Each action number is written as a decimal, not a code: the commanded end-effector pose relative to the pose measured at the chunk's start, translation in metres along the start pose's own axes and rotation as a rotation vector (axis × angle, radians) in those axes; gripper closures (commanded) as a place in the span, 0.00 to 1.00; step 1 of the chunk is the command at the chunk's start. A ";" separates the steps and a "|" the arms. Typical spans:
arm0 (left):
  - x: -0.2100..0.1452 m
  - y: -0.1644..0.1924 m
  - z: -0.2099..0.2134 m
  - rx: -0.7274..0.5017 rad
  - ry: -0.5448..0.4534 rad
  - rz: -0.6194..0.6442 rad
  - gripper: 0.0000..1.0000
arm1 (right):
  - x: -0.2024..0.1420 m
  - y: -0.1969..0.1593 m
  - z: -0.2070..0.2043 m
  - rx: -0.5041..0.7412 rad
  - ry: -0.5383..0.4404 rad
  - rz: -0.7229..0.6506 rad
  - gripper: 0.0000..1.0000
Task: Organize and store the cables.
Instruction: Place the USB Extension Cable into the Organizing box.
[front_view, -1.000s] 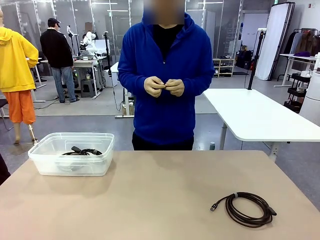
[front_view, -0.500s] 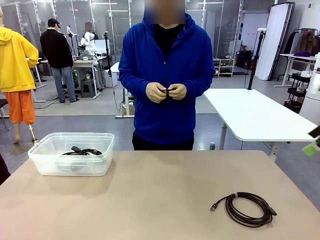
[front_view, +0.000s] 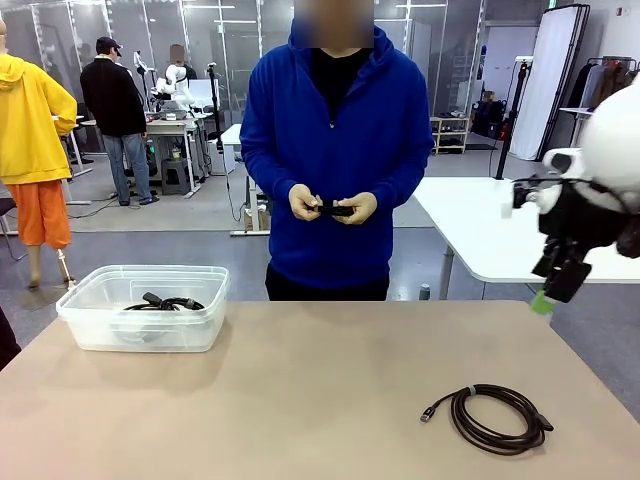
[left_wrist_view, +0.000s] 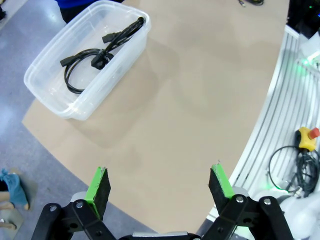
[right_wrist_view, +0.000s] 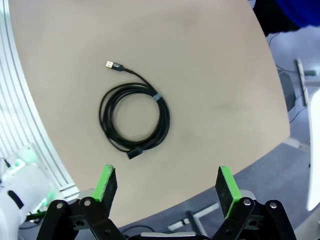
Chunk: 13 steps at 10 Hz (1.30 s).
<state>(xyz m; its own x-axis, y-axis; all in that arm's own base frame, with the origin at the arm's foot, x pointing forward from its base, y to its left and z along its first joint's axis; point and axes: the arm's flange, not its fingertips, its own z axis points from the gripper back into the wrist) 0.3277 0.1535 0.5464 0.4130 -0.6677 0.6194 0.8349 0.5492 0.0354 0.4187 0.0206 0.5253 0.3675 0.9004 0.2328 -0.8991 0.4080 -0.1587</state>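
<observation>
- You have one dark coil (front_view: 490, 418) lying flat on the table (front_view: 300, 390), toward the near right. Its loops are neat and round, bound by a pale tie, and a small USB-type plug pokes out toward the middle.
- A second black cable (front_view: 165, 302) lies loosely looped inside the clear bin (front_view: 100, 330) at your left, its chunky plugs showing.

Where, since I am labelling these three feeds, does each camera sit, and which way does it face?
Front view: fixed on the robot's side, looking across the table at the person; right gripper at picture right.
Left wrist view: above the table, looking down at the clear bin holding black cables; open left gripper at the bottom.
Right wrist view: above the table, looking down at the coiled cable; open right gripper at the bottom.
Shared: front and right wrist views both show the coiled cable.
</observation>
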 end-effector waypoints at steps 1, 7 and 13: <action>0.000 0.001 0.002 -0.008 0.000 -0.004 0.00 | 0.008 -0.010 -0.023 -0.042 0.028 0.111 0.00; 0.000 0.001 0.002 -0.008 0.000 -0.004 0.00 | 0.026 -0.010 -0.150 0.068 0.100 0.315 0.00; 0.000 0.001 0.002 -0.008 0.000 -0.004 0.00 | 0.030 -0.016 -0.219 0.166 0.139 0.385 0.00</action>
<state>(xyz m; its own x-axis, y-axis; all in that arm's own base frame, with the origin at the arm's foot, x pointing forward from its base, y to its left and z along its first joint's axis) 0.3277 0.1538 0.5464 0.4139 -0.6677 0.6188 0.8344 0.5500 0.0353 0.4879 0.0777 0.3278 0.0417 0.9980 0.0468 -0.9972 0.0445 -0.0594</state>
